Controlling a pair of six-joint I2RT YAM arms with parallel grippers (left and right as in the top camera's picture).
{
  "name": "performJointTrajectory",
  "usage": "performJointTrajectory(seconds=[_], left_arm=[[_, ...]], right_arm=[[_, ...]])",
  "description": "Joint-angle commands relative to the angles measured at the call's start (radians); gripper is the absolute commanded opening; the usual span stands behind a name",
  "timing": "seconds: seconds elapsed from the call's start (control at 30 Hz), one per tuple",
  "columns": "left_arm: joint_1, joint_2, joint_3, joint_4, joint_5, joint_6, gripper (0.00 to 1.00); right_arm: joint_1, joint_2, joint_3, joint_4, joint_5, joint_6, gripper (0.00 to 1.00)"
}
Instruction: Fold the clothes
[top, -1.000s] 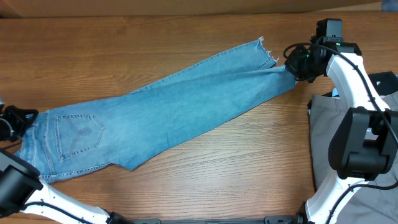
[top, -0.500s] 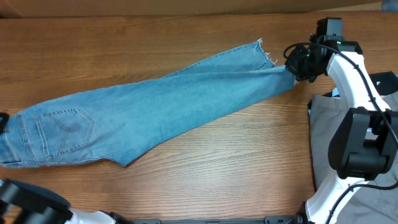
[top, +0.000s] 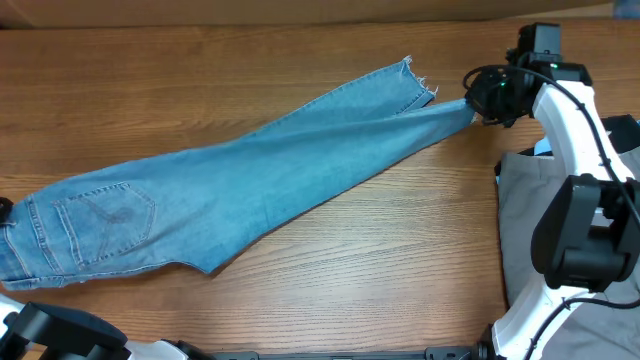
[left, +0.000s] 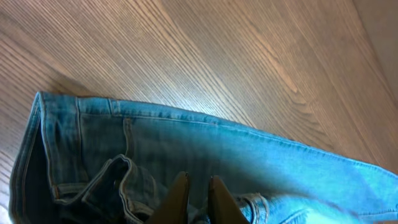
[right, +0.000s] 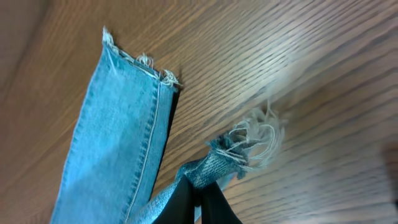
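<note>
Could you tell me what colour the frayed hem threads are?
Hem threads are whitish; clearest in the right wrist view.

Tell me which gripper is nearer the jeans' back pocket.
Left. The left gripper grips the jeans' waistband beside the back pocket; the right gripper pinches the far frayed hem.

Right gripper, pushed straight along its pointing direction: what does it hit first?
The right gripper is shut on the jeans' frayed hem, so that cloth comes first; beyond it likely the table, depth unclear.
</note>
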Motion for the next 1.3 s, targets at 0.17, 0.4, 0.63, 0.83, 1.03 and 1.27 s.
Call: performJointTrajectory(seconds=[0.17,0.4,0.63,0.83,1.03,1.27], left_arm=[[0.011,-0.037,0.003,-0.053,-0.113,-0.017,0.04],[0.011,-0.037,-0.133,-0.06,-0.291,-0.104,0.04],[0.012,-0.037,-0.322,0.04,-0.434,-0.163,0.04],[0.012,-0.037,-0.394,0.116,-0.48,-0.188,0.06],[0.012,-0.037,-0.399,0.134,-0.541,-0.223,0.08],[0.012,-0.037,-0.399,0.153,-0.541,-0.225,0.11]], right_arm=[[-0.012,-0.074,0.052,0.024,0.007,-0.03,0.04],[0.027,-0.069,0.052,0.088,0.014,-0.026,0.05],[0.046,-0.029,0.052,0.117,0.057,-0.021,0.05],[0.05,0.023,0.052,0.162,0.029,0.002,0.06],[0.071,0.064,0.052,0.225,0.026,0.001,0.06],[0.101,0.113,0.052,0.357,0.026,0.002,0.06]])
